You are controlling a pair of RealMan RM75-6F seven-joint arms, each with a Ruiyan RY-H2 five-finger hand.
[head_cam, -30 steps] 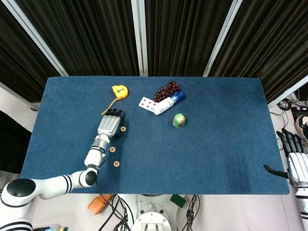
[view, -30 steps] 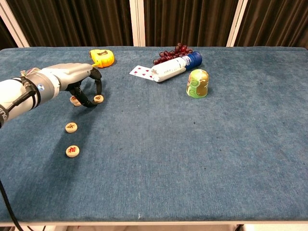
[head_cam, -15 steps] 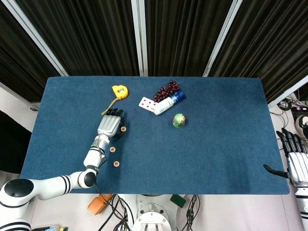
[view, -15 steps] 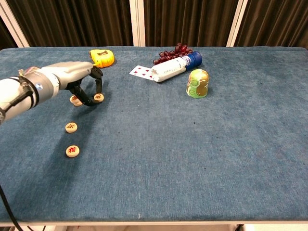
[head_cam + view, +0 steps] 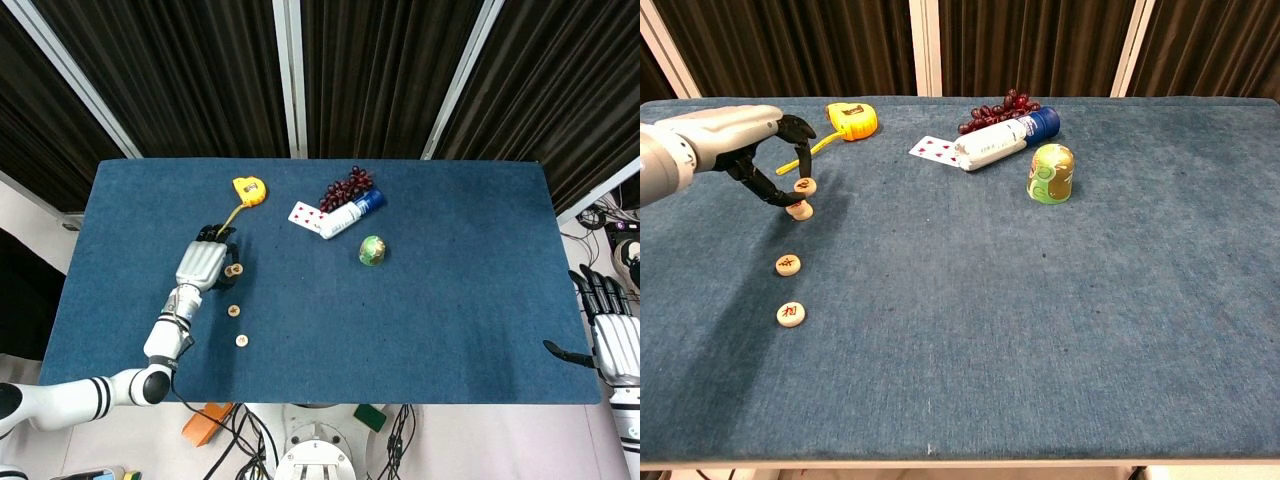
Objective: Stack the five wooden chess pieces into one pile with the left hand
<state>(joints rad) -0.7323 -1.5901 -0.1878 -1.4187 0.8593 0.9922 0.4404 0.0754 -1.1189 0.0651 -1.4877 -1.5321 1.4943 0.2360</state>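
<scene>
My left hand (image 5: 203, 264) had a pale silver-grey back with black fingers (image 5: 790, 128), and it joined a slim grey wrist with a thin cable running along it. The left arm (image 5: 95, 394) behind it was glossy white, built of rounded segments, with black bands and a dark round joint cap near the elbow. My right hand (image 5: 612, 343) looked the same: light grey palm plate, black fingers and a black thumb, mounted on a white forearm at the frame's edge.
</scene>
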